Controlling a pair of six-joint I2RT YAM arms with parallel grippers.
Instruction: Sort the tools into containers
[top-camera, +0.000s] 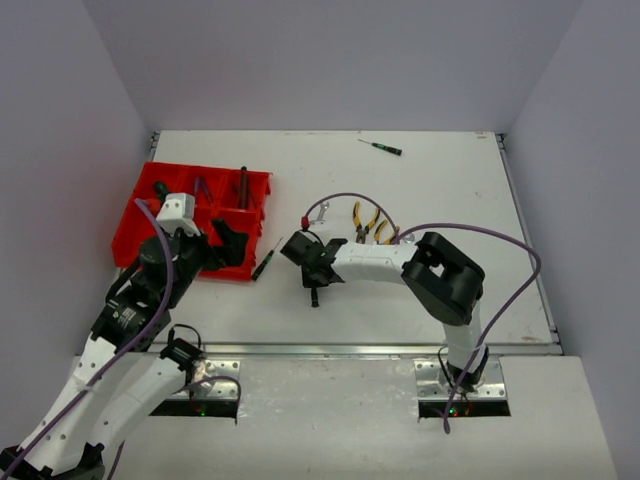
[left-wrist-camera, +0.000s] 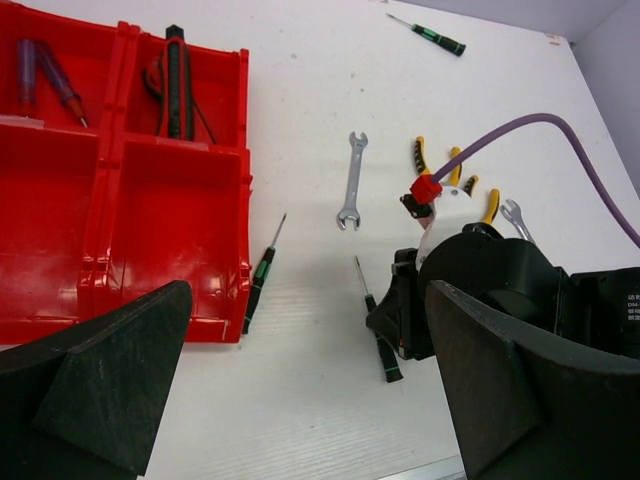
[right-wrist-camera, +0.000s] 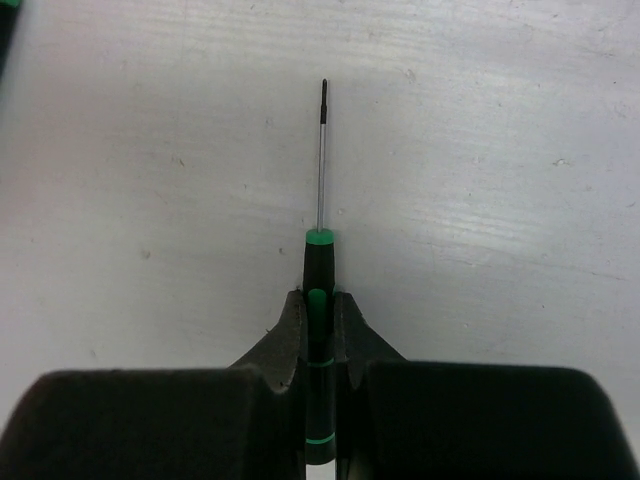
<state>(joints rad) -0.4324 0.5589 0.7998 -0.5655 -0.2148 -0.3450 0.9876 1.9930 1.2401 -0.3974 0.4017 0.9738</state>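
My right gripper (top-camera: 313, 280) is shut on a black screwdriver with green rings (top-camera: 315, 296) at the table's middle, low over the surface; the wrist view shows the fingers (right-wrist-camera: 290, 335) clamped on its handle (right-wrist-camera: 318, 270), shaft pointing away. My left gripper (top-camera: 234, 244) is open and empty at the near right corner of the red tray (top-camera: 132, 238); both wide fingers (left-wrist-camera: 100, 390) frame the table. A second green-black screwdriver (left-wrist-camera: 261, 277) lies beside the tray (left-wrist-camera: 160, 210). The tray holds a red-black knife (left-wrist-camera: 176, 85) and thin screwdrivers (left-wrist-camera: 45, 75).
A silver wrench (left-wrist-camera: 351, 180) lies past the right gripper. Yellow pliers (top-camera: 365, 218) and another wrench (left-wrist-camera: 515, 218) lie near the right arm's purple cable. A green-handled screwdriver (top-camera: 381, 147) lies at the far edge. Walls close the table's sides.
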